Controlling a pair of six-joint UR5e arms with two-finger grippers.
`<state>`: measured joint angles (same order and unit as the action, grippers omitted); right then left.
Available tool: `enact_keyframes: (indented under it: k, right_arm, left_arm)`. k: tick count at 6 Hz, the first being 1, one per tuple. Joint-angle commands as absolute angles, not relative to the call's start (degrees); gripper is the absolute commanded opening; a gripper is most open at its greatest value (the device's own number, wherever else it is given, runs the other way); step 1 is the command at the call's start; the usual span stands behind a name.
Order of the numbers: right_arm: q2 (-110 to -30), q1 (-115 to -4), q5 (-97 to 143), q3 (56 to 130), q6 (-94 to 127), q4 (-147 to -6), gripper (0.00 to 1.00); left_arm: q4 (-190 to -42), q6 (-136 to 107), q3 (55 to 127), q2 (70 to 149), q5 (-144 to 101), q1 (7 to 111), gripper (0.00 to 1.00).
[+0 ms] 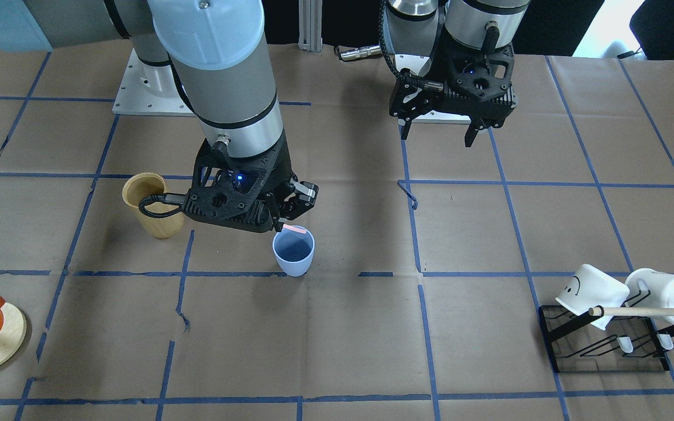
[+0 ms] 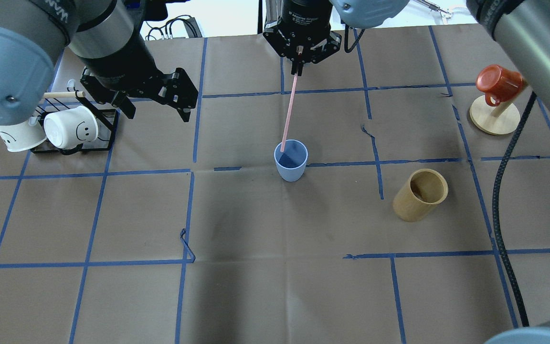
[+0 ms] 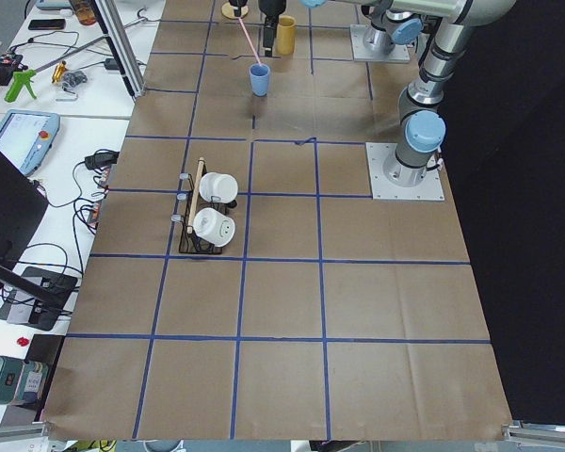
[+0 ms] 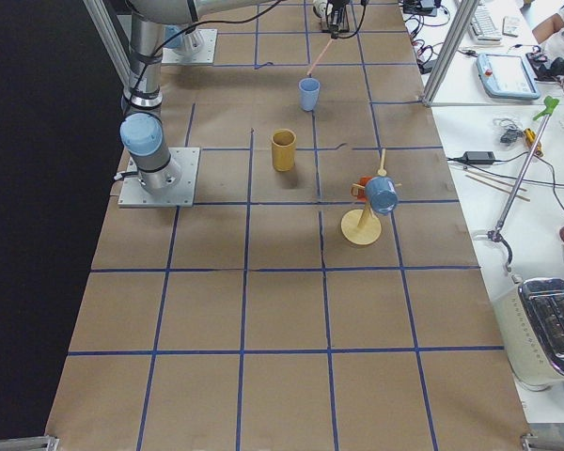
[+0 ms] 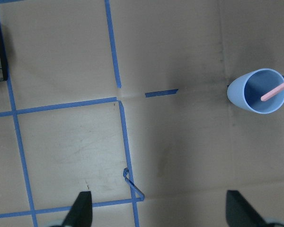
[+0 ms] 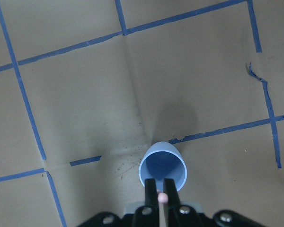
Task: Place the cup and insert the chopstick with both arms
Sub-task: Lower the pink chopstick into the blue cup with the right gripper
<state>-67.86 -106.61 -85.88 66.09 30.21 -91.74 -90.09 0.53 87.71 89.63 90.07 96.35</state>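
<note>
The light-blue cup (image 2: 290, 161) stands upright near the table's middle. My right gripper (image 2: 298, 67) is above it, shut on the top of the pale-pink chopstick (image 2: 288, 114). The stick slants down with its lower end inside the cup. The right wrist view shows the cup (image 6: 162, 166) directly below the shut fingers, and the front view shows this gripper (image 1: 287, 225) over the cup (image 1: 293, 252). My left gripper (image 2: 158, 114) is open and empty, off to the cup's side above bare table. Its wrist view shows the cup (image 5: 257, 91) with the stick (image 5: 277, 89) in it.
A tan wooden cup (image 2: 420, 193) stands to the right of the blue cup. A red mug hangs on a wooden stand (image 2: 493, 122) at the far right. A black rack (image 2: 108, 125) with white mugs and a wooden dowel (image 1: 647, 311) sits at the far left.
</note>
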Motion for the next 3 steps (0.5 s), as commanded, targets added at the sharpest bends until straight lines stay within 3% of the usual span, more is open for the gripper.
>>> enact_keyframes:
  k: [1, 3]
  right_arm:
    - [-67.2, -106.8, -88.6, 67.9, 29.7, -92.4, 0.04]
    - [-67.1, -106.8, -88.6, 70.1, 29.6, -92.9, 0.04]
  left_arm:
    - [-90.1, 0.5, 87.8, 89.5, 90.1, 96.4, 0.98]
    - [-90.1, 0.5, 88.0, 89.4, 90.1, 96.4, 0.98]
